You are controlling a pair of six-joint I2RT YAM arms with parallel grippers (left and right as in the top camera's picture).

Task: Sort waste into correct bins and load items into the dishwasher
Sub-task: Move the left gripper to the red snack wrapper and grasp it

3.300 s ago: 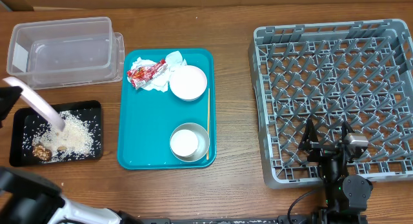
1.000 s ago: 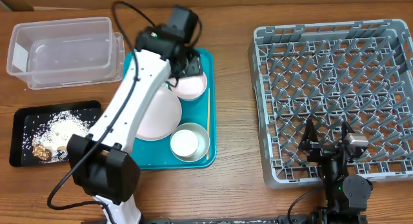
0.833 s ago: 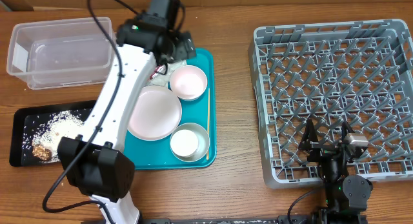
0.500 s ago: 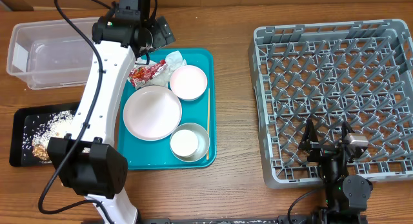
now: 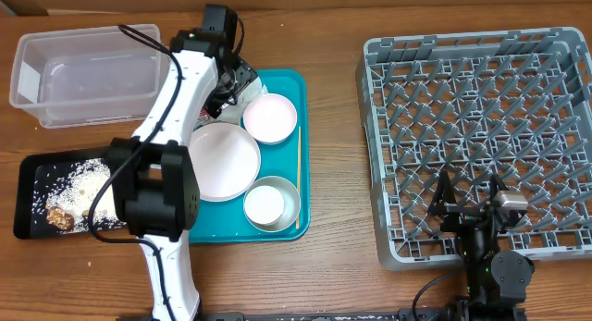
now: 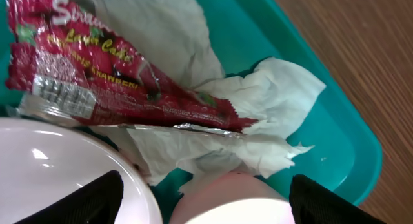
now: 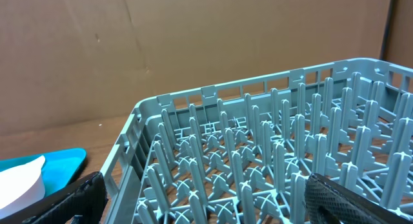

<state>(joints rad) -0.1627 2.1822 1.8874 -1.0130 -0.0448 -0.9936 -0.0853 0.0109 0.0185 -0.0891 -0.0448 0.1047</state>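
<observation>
The left gripper point(image 6: 208, 201) hangs just above the far left corner of the teal tray point(image 6: 277, 30), its two black fingers point(image 6: 90, 199) spread wide with nothing between them. Right below it lies the red-and-white wrapper point(image 6: 122, 82), flat across a crumpled white napkin point(image 6: 271, 101). The wrapper bears white letters that begin "Str", a yellow script line that looks like "Layer Cake", a smaller line under it too fine to read, and a barcode patch at one end. The rim of the white plate point(image 5: 222, 161) touches the napkin's edge, and a small white bowl point(image 5: 270, 117) sits just beside both. Nearer the front of the tray stands the steel-sided bowl point(image 5: 271, 203), and the thin chopstick point(image 5: 299, 173) lies along the tray's right edge. Left of the tray, on the wooden table point(image 5: 333, 34), the clear tub point(image 5: 88, 71) sits at the back and the black tray point(image 5: 37, 173) at the front, with rice point(image 5: 92, 187) and brown bits in it. The grey rack point(image 5: 481, 127) stands well apart on the right. The right gripper point(image 7: 216, 199) is held up at its near edge, fingers parted wide and holding nothing.
</observation>
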